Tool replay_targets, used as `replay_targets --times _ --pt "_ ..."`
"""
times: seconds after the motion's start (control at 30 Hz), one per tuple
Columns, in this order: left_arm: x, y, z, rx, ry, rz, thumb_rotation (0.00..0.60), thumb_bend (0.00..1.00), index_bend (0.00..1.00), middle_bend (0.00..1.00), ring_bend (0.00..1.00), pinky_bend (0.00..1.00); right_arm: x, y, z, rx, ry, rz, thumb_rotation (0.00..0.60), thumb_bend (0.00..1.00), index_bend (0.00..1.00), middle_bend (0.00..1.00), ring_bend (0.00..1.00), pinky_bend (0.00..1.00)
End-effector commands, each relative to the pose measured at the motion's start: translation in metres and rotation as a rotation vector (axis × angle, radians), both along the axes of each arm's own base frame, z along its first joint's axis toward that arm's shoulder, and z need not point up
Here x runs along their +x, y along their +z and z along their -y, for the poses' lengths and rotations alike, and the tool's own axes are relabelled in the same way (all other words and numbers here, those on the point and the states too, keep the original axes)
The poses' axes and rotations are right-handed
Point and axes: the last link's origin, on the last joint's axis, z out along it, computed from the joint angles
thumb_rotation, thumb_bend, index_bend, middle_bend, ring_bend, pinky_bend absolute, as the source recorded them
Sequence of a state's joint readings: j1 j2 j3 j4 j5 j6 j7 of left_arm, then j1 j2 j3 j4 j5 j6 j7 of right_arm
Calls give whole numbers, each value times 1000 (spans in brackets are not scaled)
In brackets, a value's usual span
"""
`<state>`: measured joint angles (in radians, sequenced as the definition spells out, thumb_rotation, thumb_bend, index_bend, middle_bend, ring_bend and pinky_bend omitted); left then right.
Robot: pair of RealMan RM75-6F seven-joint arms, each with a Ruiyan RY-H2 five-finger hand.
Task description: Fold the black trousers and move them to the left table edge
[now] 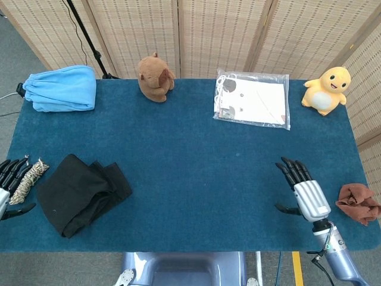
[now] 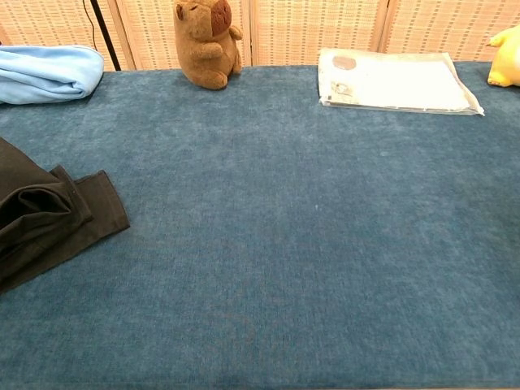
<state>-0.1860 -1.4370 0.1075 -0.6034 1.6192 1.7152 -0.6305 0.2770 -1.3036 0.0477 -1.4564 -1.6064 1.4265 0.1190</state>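
- Trousers (image 1: pixel 83 192), black and folded into a rumpled bundle, lie on the blue table (image 1: pixel 196 155) close to its left edge and toward the near side; the chest view shows only their right part at the left border of the frame.
- Left hand (image 1: pixel 7 182) sits at the very left edge of the head view, beside the trousers and apart from them, fingers spread and holding nothing.
- Between that hand and the trousers lies a braided rope (image 1: pixel 28 178), just beside the fingers.
- Right hand (image 1: pixel 303 190) hovers over the near right part of the table, well apart from the trousers, fingers extended and apart, empty.
- Just right of it, at the table's right edge, is a crumpled brown cloth (image 1: pixel 359 202).
- Farther back stand a brown plush animal (image 1: pixel 155 77) and a flat clear-wrapped packet (image 1: pixel 252 99).
- At the far corners are a light blue folded cloth (image 1: pixel 61 88) on the left and a yellow plush duck (image 1: pixel 325 89) on the right.
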Motion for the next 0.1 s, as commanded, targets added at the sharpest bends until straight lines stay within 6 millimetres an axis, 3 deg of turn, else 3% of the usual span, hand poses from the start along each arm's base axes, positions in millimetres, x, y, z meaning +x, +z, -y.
replay_targets --times 0.03,0.1 --pt "32 -7 -23 56 242 38 600 0 0 0 0 0 -5 10 1 -216 -6 -85 600 0 0 0 0 0" --pt "41 -6 -24 61 290 47 600 0 0 0 0 0 -8 12 1 -239 -25 -100 600 0 0 0 0 0"
